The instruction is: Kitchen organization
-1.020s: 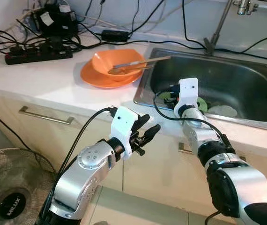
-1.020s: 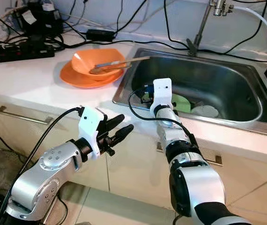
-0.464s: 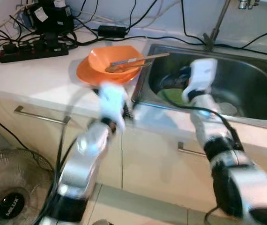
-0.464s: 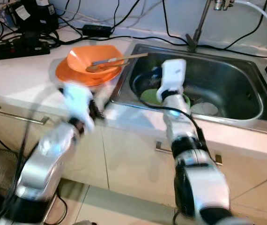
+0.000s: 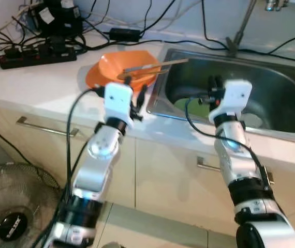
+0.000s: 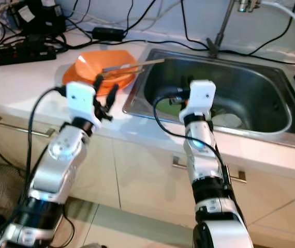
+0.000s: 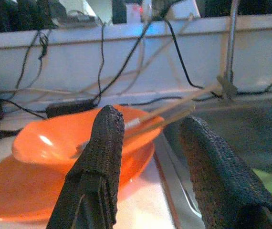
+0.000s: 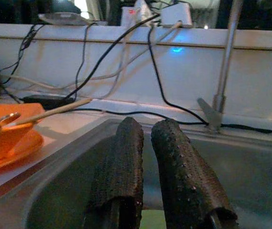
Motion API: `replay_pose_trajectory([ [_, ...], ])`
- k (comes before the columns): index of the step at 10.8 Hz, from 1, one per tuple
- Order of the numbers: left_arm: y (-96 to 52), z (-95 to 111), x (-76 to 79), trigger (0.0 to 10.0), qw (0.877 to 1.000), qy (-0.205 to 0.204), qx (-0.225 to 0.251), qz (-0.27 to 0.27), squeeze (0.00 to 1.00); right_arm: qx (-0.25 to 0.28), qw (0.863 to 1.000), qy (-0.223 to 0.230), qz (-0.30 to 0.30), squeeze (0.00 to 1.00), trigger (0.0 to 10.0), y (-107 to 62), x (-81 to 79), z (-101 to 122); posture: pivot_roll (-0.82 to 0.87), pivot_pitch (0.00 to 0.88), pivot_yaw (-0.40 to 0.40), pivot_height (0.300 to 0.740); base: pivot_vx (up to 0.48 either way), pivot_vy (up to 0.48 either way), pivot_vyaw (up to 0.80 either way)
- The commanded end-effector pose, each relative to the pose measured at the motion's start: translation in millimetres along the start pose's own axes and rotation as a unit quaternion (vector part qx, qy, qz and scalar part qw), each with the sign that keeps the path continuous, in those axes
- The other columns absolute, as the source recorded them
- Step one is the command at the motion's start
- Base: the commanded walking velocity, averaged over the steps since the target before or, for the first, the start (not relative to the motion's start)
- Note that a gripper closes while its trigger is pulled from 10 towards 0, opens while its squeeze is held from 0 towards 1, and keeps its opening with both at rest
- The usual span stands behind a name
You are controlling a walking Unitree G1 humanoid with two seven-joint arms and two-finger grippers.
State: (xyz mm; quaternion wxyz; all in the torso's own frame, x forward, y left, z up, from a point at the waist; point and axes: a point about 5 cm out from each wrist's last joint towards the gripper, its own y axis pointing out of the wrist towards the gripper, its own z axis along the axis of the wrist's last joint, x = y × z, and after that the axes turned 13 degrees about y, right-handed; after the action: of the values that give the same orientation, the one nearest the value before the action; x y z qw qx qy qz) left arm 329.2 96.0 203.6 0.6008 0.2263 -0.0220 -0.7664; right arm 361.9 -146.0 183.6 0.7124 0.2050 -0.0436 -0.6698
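**Jaws raised at the sink's edge, one pair spread, one pinched**

The left gripper (image 5: 135,95) stands with its jaws released, the two black, coarse-textured fingers (image 7: 102,152) held well apart and empty above the white tabletop (image 5: 44,85), just in front of the orange dishes. The right gripper (image 5: 214,89) reaches over the near rim of the sink (image 5: 292,135); its jaws are clenched almost together, a thin slit between the pebbled fingers (image 8: 121,176), with nothing between them.

A glossy orange bowl (image 5: 117,67), squarish and shallow, sits on a flat orange plate (image 5: 93,78) of the same smooth material, on the tabletop just beside the sink's left rim. Long thin utensils (image 5: 152,65) lie across the bowl, their working ends down inside it and their pale, slim handles pointing out over the sink's left edge; the long axis runs from the bowl toward the basin, rising slightly.

The sink is brushed stainless steel, rectangular with rounded corners. In its basin lie a green plate (image 5: 189,106) and a pale round dish (image 5: 252,122), both partly hidden by the right arm. A slim metal tap stem (image 5: 243,23) rises behind the basin. Black cables (image 5: 152,20) trail along the back wall to a black power strip (image 5: 36,56). A round wire-caged fan (image 5: 10,206) stands on the floor below the cupboard fronts.
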Motion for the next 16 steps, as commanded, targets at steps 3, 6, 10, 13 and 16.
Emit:
replay_pose_trajectory([
  [3,4.4,-1.4,-0.4,10.0,1.000,0.010,0.010,0.014,0.00,0.008,1.000,0.009,0.012,0.00,10.0,0.5,-13.8,4.5,0.20,0.025,-0.022,0.740,0.000,0.000,0.00],
  [6,6.5,-2.9,-2.8,10.0,1.000,0.013,0.016,0.021,0.00,0.006,1.000,0.009,0.023,0.00,10.0,3.3,-19.1,6.3,0.21,0.014,-0.030,0.740,0.000,0.000,0.00],
  [10,6.4,-2.9,-4.2,10.0,0.999,0.016,0.023,0.024,0.00,0.005,0.999,0.016,0.034,0.00,10.0,5.6,-26.5,6.1,0.22,0.000,-0.034,0.740,0.263,0.000,0.00],
  [13,7.4,-1.8,-4.4,10.0,0.999,0.017,0.026,0.027,0.00,0.003,0.999,0.018,0.029,0.00,10.0,4.6,-24.7,5.3,0.21,0.013,-0.031,0.740,0.305,0.000,0.00],
  [16,7.7,-0.3,-6.1,10.0,0.999,0.018,0.029,0.030,0.00,0.003,1.000,0.018,0.025,0.00,10.0,5.3,-22.8,5.8,0.22,0.018,-0.032,0.740,0.310,0.000,0.00],
])
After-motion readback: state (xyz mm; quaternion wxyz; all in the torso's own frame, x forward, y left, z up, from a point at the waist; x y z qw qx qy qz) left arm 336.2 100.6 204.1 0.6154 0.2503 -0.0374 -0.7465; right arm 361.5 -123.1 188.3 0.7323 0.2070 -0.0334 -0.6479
